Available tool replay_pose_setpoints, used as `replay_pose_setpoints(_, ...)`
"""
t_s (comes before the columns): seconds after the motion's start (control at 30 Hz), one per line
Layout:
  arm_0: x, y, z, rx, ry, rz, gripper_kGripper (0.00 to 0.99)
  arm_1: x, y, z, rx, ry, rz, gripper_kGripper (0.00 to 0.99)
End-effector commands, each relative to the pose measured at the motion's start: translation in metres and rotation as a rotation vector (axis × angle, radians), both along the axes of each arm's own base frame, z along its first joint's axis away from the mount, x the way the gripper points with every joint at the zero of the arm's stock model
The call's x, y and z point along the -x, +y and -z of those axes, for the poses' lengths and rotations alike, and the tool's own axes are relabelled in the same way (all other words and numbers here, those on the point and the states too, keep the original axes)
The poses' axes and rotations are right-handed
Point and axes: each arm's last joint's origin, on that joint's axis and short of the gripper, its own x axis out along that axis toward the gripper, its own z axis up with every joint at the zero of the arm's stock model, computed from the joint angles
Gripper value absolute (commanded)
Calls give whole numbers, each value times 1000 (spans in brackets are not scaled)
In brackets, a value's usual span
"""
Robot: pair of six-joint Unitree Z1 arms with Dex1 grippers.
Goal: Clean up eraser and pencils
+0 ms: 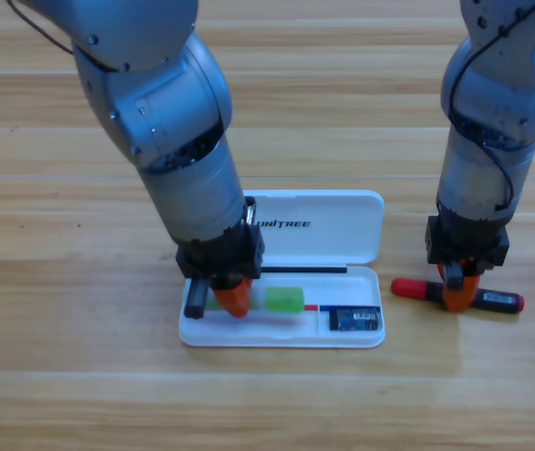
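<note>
The white case (372,331) lies open in the middle of the table, lid (323,240) folded back. The eraser (354,320) rests in the tray's right compartment. In the long compartment lies the pale pencil, its bright green end (284,299) showing. My left gripper (232,297) points down onto that pencil's left part and hides it. The black pencil with the red cap (410,288) lies on the table right of the case. My right gripper (456,291) is down over its middle, covering it there.
Both grey arms come down from the top edge, and the left one hides the table behind the case. Bare wood stretches along the front edge and on the far left.
</note>
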Motion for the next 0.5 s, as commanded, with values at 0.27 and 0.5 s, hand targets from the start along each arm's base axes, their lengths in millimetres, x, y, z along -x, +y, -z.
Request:
replay_pose_setpoints(0.27,6,-13,26,-51,21,37,0,4,-15,-6,10,24,18,0)
replay_pose_setpoints(0.5,6,-13,25,-54,17,33,48,11,-21,-13,10,24,16,0)
